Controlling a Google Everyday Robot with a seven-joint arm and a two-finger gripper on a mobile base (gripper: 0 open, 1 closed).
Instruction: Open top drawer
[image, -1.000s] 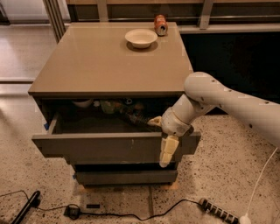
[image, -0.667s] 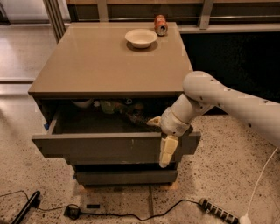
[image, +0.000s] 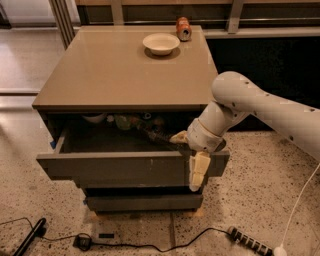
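The top drawer (image: 115, 169) is a wide dark grey handleless front with small pale scratches. It stands pulled out some way from the tan cabinet (image: 125, 75), and its inside shows. My gripper (image: 189, 159) is at the right end of the drawer front, straddling its top edge. One pale finger (image: 198, 171) hangs down over the outer face and the other (image: 178, 136) sits inside the drawer. The gripper is open around the front panel. My white arm (image: 260, 105) reaches in from the right.
Several small items (image: 125, 121) lie at the back of the open drawer. A narrower grey drawer front (image: 145, 202) sits below. A white bowl (image: 161, 43) and a can (image: 183, 28) stand on the cabinet top. Cables and a power strip (image: 250, 241) lie on the speckled floor.
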